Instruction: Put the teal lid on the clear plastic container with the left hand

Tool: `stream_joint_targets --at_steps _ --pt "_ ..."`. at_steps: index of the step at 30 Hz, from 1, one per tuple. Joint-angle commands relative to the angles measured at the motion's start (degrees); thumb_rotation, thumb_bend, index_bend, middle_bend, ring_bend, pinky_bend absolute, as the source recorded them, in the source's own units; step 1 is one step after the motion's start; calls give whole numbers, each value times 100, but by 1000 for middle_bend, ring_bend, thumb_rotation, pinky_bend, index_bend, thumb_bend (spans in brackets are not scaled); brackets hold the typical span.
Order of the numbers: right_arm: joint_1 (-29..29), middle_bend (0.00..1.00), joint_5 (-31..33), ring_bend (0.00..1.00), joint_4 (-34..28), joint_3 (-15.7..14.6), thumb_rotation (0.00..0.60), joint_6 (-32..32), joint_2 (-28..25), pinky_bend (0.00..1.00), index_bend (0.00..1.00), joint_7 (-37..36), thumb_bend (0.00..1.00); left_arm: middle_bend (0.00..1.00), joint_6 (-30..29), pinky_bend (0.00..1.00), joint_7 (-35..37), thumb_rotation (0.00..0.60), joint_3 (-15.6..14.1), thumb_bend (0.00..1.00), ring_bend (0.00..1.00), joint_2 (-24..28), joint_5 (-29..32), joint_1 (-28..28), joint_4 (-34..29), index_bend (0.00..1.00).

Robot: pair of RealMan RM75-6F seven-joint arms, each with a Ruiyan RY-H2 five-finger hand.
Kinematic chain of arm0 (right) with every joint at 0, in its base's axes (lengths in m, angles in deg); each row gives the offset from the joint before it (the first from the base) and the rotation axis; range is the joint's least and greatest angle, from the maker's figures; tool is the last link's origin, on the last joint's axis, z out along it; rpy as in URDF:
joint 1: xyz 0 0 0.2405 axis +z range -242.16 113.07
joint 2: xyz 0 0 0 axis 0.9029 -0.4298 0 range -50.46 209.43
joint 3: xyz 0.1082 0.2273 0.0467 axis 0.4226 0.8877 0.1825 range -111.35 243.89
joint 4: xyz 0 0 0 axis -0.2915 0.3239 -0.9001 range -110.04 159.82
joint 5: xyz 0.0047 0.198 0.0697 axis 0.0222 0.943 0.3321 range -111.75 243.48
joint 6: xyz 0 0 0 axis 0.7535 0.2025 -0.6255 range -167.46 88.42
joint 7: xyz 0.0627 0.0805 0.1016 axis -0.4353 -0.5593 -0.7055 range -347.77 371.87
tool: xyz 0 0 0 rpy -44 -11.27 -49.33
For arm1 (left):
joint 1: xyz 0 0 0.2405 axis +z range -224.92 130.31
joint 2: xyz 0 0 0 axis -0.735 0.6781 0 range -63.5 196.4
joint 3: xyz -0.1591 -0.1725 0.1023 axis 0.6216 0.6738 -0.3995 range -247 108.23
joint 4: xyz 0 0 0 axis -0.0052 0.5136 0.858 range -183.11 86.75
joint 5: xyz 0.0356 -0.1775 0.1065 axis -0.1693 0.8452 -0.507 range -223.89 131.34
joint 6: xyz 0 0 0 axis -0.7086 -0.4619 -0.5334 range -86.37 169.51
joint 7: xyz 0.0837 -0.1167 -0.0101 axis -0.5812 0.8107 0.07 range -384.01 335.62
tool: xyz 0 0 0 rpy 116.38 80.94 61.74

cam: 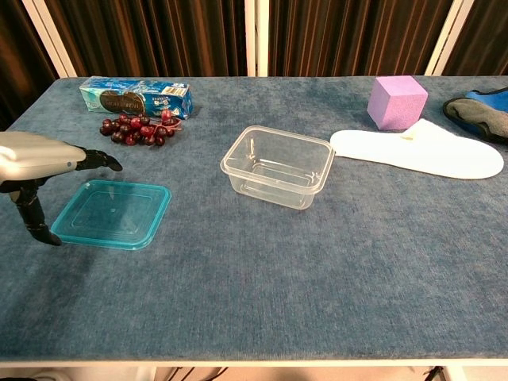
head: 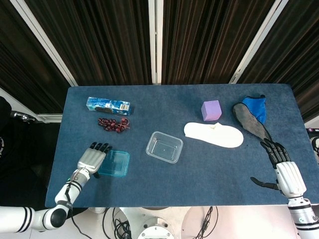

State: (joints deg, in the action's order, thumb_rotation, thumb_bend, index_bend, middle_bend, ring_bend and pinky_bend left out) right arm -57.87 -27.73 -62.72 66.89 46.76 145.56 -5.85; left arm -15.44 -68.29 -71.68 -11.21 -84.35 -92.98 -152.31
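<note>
Left hand (cam: 36, 163) fingers apart, holding nothing, hovering at the left edge of the one teal lid (cam: 112, 214), flat on the desk (cam: 317, 270). One clear plastic container (cam: 277, 166) further right of it, empty. One bunch of grapes (cam: 139, 130) and one blue box (cam: 136, 95) beyond the hand. Right hand (head: 284, 172) fingers spread, empty, far right.

A big table (head: 209, 164) with a blue cloth stands before dark curtains (head: 109, 40) with white bars (head: 154, 40) between them.
</note>
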Motion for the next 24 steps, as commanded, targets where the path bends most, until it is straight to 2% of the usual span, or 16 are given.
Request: stream_joint_targets --at_steps 1,7,16,20,21,24 --pt "-1 0 5 0 27 -8 600 -7 21 0 0 -25 26 0 -54 16 -69 600 14 52 0 -53 133 -70 -70 7" --pt "-14 0 9 0 70 -17 600 9 39 0 0 -54 26 8 -167 21 -243 600 29 47 0 -144 395 -217 -186 17" --pt "-22 0 14 0 114 -23 600 20 52 0 0 -91 26 12 -285 22 -334 600 50 58 0 -401 667 -344 9 60" --pt "-24 0 11 0 124 -28 600 21 55 0 0 -105 26 18 -263 22 -291 600 37 100 0 -467 653 -359 86 115" --pt "-24 0 10 0 127 -29 600 21 57 0 0 -107 26 21 -261 21 -284 594 30 111 0 -480 647 -360 103 124" --pt "-28 0 10 0 135 -31 600 28 63 0 0 -114 26 29 -241 21 -265 487 26 173 0 -511 674 -378 139 156"
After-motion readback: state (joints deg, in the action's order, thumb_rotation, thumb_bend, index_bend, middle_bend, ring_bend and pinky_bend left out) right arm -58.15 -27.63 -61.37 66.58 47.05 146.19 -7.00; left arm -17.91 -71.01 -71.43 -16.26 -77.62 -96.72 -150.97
